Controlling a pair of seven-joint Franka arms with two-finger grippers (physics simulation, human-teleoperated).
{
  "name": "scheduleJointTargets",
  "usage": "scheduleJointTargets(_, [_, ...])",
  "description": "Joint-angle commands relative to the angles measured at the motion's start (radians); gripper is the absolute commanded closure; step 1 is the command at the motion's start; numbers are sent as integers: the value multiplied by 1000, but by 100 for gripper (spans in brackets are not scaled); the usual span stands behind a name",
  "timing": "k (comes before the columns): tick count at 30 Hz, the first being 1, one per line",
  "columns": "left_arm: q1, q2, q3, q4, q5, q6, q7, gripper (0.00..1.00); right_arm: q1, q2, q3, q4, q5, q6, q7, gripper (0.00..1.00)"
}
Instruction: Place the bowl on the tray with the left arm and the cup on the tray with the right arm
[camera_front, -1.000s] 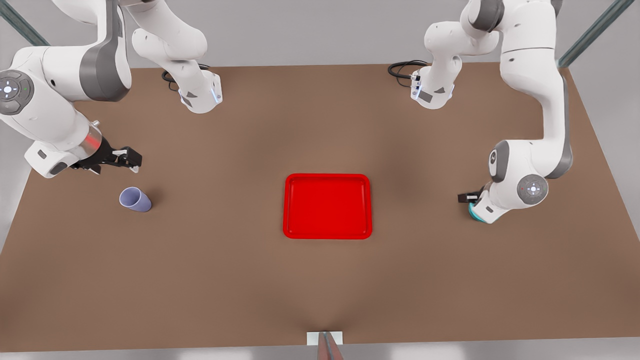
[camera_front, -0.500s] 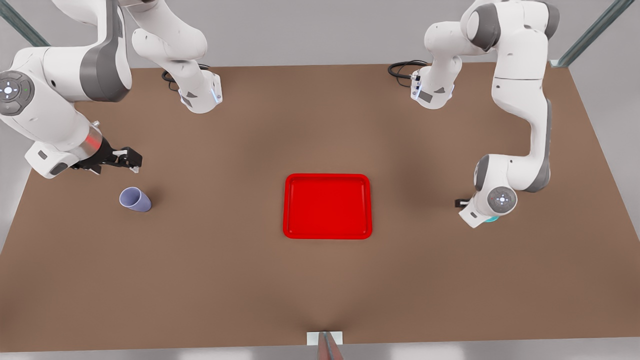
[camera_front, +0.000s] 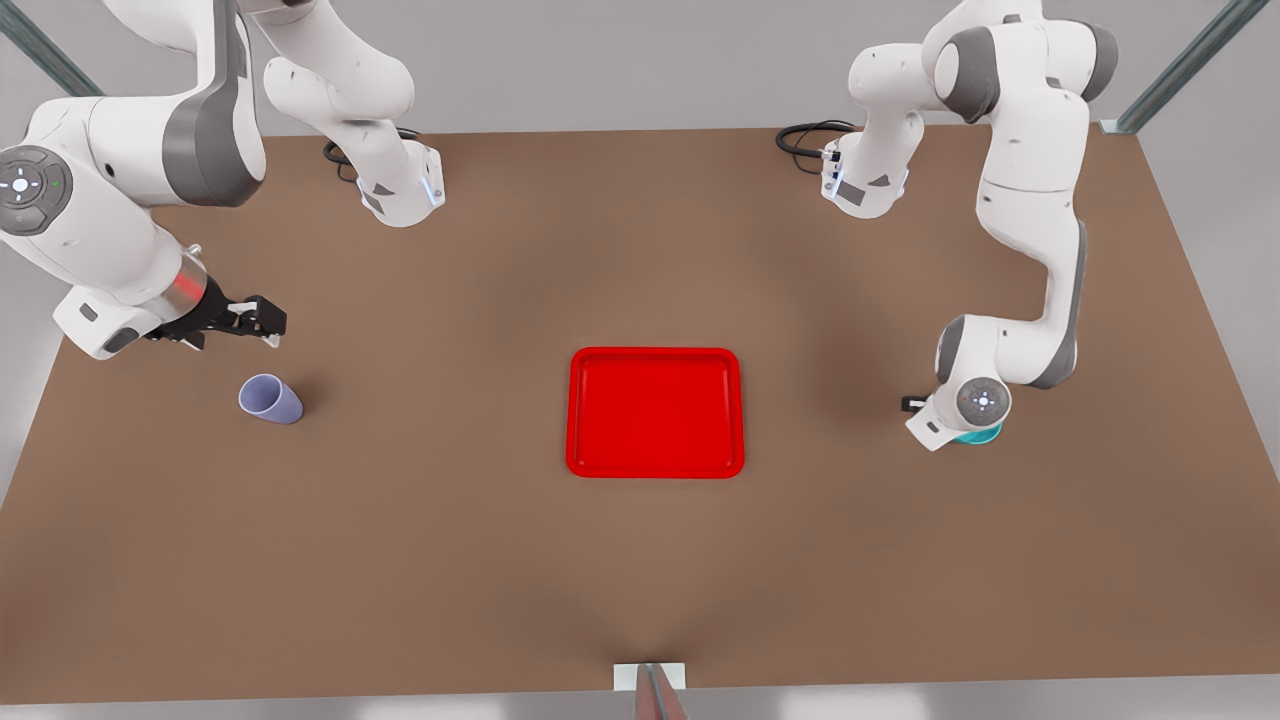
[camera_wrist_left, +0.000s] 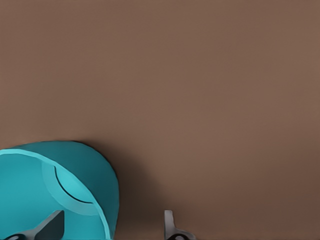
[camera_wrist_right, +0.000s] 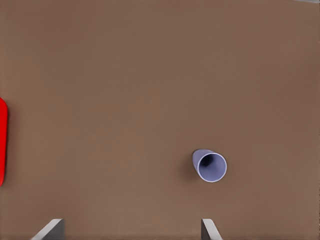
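Observation:
The teal bowl (camera_front: 987, 436) sits on the table at the front view's right, mostly covered by the left arm's wrist. In the left wrist view my left gripper (camera_wrist_left: 112, 228) is open and straddles the rim of the bowl (camera_wrist_left: 45, 190), with one finger inside and one outside. The lavender cup (camera_front: 268, 399) stands upright at the front view's left. My right gripper (camera_front: 266, 324) hovers open just behind it and apart from it. The right wrist view shows the cup (camera_wrist_right: 210, 166) ahead of the right gripper (camera_wrist_right: 130, 231), off to one side. The red tray (camera_front: 655, 412) lies mid-table with nothing on it.
Both arm bases (camera_front: 400, 195) stand at the table's far edge, with black cables (camera_front: 805, 137) beside the one on the front view's right. A small white bracket (camera_front: 650, 676) sits at the near edge. A strip of the tray (camera_wrist_right: 2, 142) shows in the right wrist view.
The left arm's wrist has come down over the bowl and shifted slightly toward the front view's left, leaving a little of it showing at the wrist's lower right. The right arm and the cup have hardly moved.

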Motion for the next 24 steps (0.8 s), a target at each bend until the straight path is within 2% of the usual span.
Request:
scheduleJointTargets(1, [0,0,0,0,-2,0,0,19,0,0,0,0,0,0,0,0])
scheduleJointTargets(2, [2,0,0,0,-2,0,2,35,0,0,0,0,0,0,0,0])
scheduleJointTargets(5, [14,0,0,0,-2,8,2,69,0,0,0,0,0,0,0,0])
scheduleJointTargets(18, [12,0,0,0,-2,9,-3,72,0,3,0,0,-1,0,0,0])
scheduleJointTargets(24, [3,-26,0,6,-2,-12,-6,68,0,1,0,0,-1,0,0,0])
